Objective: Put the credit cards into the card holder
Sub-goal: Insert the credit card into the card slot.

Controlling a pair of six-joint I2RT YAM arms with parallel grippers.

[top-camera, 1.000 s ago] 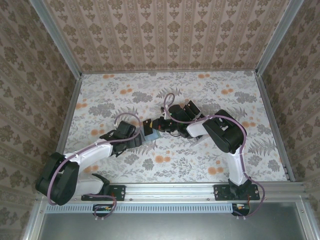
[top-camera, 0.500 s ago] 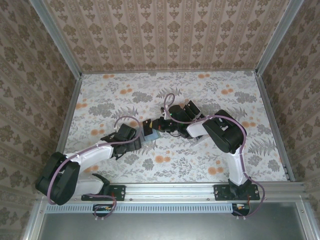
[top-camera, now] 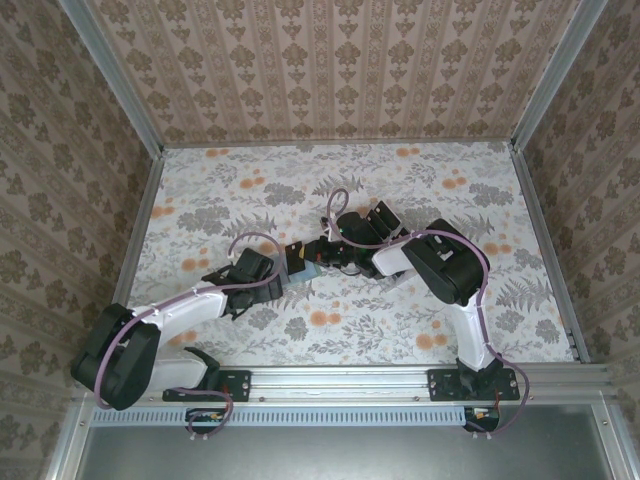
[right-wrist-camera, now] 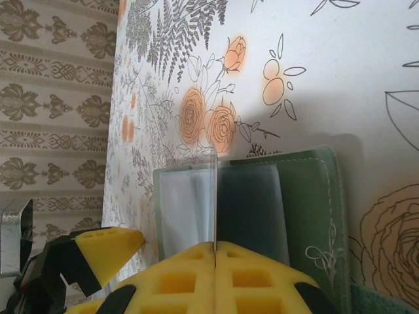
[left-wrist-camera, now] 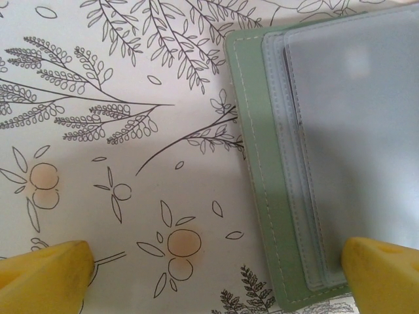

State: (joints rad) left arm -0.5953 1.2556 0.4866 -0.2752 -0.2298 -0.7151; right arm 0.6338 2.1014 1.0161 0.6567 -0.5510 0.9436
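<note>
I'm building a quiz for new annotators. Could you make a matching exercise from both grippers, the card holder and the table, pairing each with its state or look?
Things:
1. left gripper
2. right gripper
3. card holder
4. table

States:
a. covered in a floral print
b. wide open
c. lying open, green outside, grey sleeves inside
d. pinched shut on a credit card

Pairs: 1-b, 2-d, 3-c, 4-a
</note>
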